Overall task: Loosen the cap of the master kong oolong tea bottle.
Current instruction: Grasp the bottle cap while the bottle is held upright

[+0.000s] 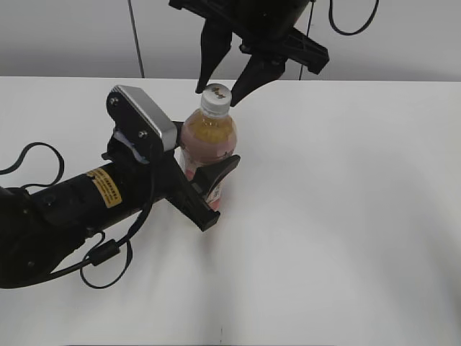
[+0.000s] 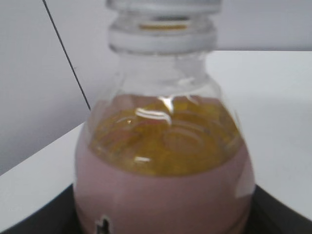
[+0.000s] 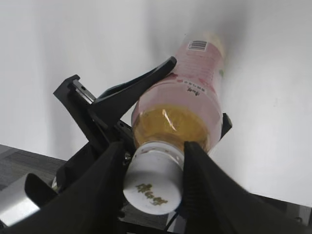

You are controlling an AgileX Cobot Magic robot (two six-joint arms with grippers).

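The master kong oolong tea bottle [image 1: 209,137] stands upright on the white table, with pinkish-amber tea and a pink label. My left gripper [image 1: 202,164] is shut on the bottle's body from the left. In the left wrist view the bottle [image 2: 161,161] fills the frame between the left gripper's jaws [image 2: 161,217]. The white cap [image 1: 216,94] sits on top of the bottle. My right gripper [image 1: 215,96] comes down from above with one finger on each side of the cap. In the right wrist view the right gripper's fingers [image 3: 153,146] press both sides of the cap [image 3: 152,183], above the bottle [image 3: 187,97].
The white table [image 1: 346,216] spreads to the right and front of the bottle. My left arm with its yellow label [image 1: 104,189] lies across the left front. A grey wall stands behind the table's far edge.
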